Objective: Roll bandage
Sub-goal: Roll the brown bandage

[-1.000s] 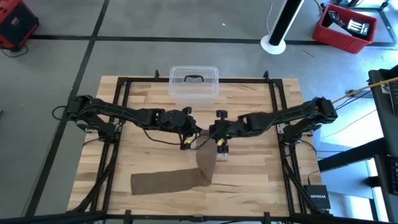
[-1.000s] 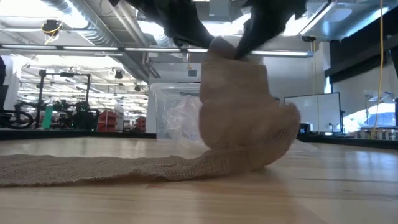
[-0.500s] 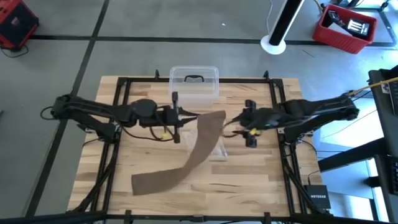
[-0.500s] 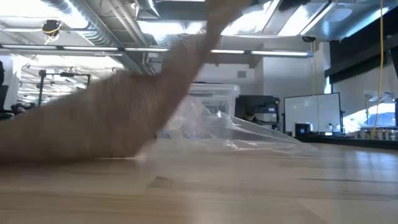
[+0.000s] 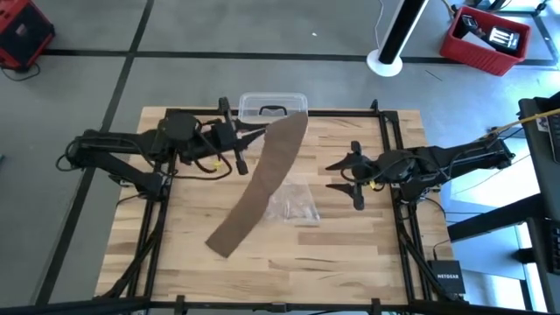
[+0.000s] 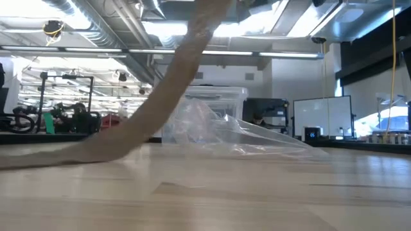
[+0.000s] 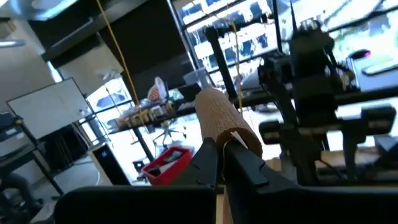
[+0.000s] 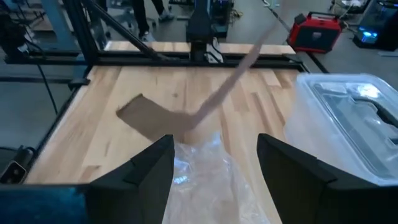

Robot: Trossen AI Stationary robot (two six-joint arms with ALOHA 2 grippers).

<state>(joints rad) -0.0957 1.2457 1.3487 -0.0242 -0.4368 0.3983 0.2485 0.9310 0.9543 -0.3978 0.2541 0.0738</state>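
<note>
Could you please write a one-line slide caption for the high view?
Left tool lifts one end of the bandage while the right tool waits open.

Two slim black jointed arms carry loose black cables, small yellow tags and tapered black fingers.

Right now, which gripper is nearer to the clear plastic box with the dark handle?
Left. The left gripper is high above the level of the clear plastic box, shut on the bandage. The right gripper hangs open, farther off toward the table's right side.
</note>
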